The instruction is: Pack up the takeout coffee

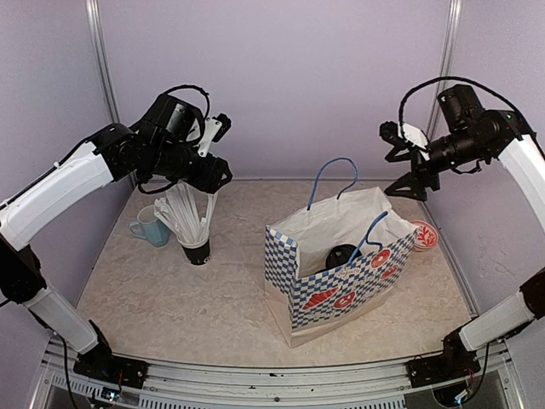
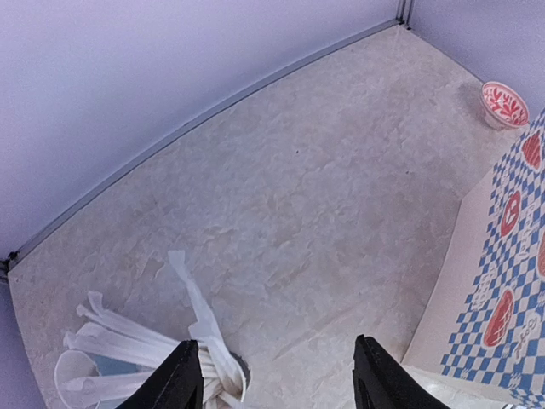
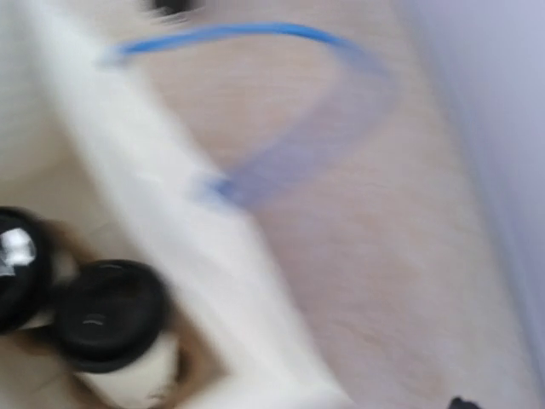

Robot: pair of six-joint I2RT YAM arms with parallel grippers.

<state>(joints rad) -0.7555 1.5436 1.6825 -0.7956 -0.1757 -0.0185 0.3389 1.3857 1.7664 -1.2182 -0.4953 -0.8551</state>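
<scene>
**Two Lidded Cups Stand in the Checked Bag While Both Arms Hang Above the Table**

The paper bag (image 1: 332,294) stands open at the centre of the top view. It has blue-and-white checks, red round emblems and blue cord handles. Inside it, just right of centre, one round black lid (image 1: 345,254) shows against the pale lining.

The right wrist view is blurred, yet it looks down into the same bag. At the lower left of that frame are the first cup (image 3: 111,311), black-lidded with its white side just visible below, and the second cup (image 3: 13,264), cut off by the left edge. The two are side by side and seem to touch. The bag's white rim runs diagonally across this frame, and a blue handle (image 3: 247,34) arches along the top.

The left gripper (image 1: 220,175) is at the upper left of the top view, raised above the black cup of white straws (image 1: 196,247). In its own wrist view the left gripper (image 2: 277,379) has its fingers partly open with nothing between them. The straws fan out at the lower left of that frame.

The right gripper (image 1: 409,183) hangs at the upper right of the top view, above and behind the bag. Its fingers are spread wide.

A light-blue mug (image 1: 152,228) sits just left of the straw cup. A small red-patterned bowl (image 1: 423,234) rests beside the bag's right end.
</scene>
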